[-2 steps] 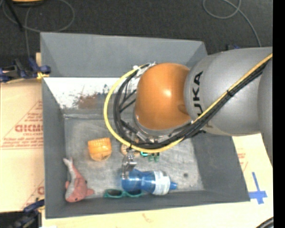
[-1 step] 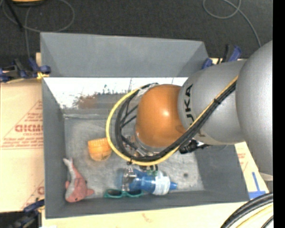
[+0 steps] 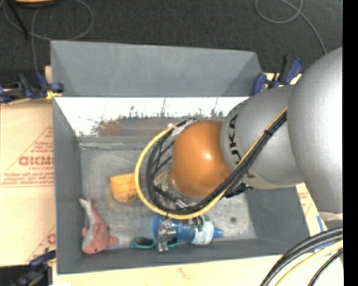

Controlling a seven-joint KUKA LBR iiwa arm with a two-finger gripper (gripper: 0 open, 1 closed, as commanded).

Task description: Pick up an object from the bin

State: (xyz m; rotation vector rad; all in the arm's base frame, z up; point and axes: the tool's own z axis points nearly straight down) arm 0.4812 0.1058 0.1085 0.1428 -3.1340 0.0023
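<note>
Hovering at the left end of the blue-and-white bottle [image 3: 200,233], the tool [image 3: 163,239] hides its state: apart or together, I cannot tell. Left of the bottle lie a green loop [image 3: 143,242] and, farther, a pink toy [image 3: 95,232].

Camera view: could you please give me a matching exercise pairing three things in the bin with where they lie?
1 pink soft toy
2 yellow ribbed thing
3 blue and white bottle

A by the bottom wall, just right of the gripper
B bottom left corner of the bin
C mid floor, left of the orange cover

Pairs: 1-B, 2-C, 3-A.
</note>
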